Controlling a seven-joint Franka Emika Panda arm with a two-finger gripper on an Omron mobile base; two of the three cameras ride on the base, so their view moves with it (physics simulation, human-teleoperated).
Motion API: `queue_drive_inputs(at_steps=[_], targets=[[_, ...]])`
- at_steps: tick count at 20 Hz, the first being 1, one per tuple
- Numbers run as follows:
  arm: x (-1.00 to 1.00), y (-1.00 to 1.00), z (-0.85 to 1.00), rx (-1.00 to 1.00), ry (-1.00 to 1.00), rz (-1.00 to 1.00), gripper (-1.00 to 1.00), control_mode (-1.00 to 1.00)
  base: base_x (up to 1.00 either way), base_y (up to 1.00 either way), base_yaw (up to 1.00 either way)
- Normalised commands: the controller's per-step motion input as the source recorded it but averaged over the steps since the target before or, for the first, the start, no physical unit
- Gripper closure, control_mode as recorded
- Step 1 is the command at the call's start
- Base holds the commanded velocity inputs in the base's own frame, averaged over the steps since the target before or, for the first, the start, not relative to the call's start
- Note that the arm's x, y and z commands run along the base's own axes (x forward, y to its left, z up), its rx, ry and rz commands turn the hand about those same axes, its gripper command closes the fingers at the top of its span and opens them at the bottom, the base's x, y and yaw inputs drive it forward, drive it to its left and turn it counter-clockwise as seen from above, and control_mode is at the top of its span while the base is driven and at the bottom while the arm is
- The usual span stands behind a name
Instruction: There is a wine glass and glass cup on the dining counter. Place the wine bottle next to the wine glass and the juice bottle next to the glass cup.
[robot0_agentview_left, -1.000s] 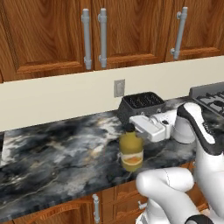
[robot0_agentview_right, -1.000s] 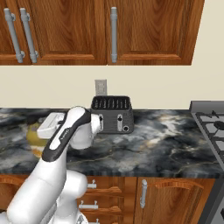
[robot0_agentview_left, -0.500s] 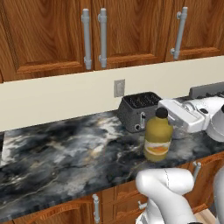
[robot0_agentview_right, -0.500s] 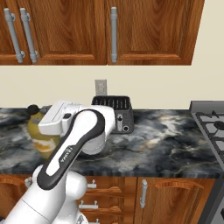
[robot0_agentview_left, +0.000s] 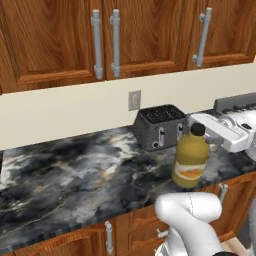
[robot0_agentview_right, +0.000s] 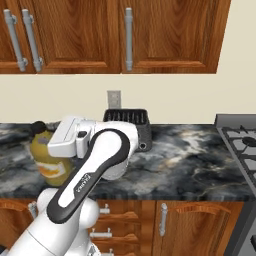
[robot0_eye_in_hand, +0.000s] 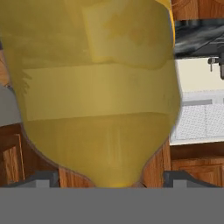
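Left base view: set behind and left of the arm, looking forward and down across the marbled bench (robot0_agentview_left: 75, 175) toward the wall cabinets (robot0_agentview_left: 55, 40), at middle range. Right base view: set behind and right, facing the same wall, with the stove (robot0_agentview_right: 242, 145) at its right edge. Shared by both: the toaster (robot0_agentview_left: 160, 127) (robot0_agentview_right: 132, 125), the wall outlet (robot0_agentview_left: 134, 100) (robot0_agentview_right: 114, 98), the bench (robot0_agentview_right: 190, 160) and the juice bottle (robot0_agentview_left: 190, 160) (robot0_agentview_right: 46, 160). Hand view: pressed very close against the juice bottle (robot0_eye_in_hand: 100, 92), looking along the tool (robot0_eye_in_hand: 111, 177), rolled so the bottle appears upside down.
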Motion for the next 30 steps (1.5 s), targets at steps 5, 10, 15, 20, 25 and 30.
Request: queue_drive_inputs(at_steps=[5,10,15,20,25,30], targets=[[0.0,0.0,0.0,0.0,0.0,0.0,1.0,1.0,-0.61,-0.33,-0.51],[0.0,0.0,0.0,0.0,0.0,0.0,1.0,1.0,-0.63,-0.36,-0.63],[0.0,0.0,0.0,0.0,0.0,0.0,1.0,1.0,-0.58,-0.37,-0.65],[0.0,0.0,0.0,0.0,0.0,0.0,1.0,1.0,-0.45,-0.42,-0.67],[0.0,0.0,0.0,0.0,0.0,0.0,1.0,1.0,-0.34,-0.45,-0.69],[0.0,0.0,0.0,0.0,0.0,0.0,1.0,1.0,-0.35,-0.39,-0.71]])
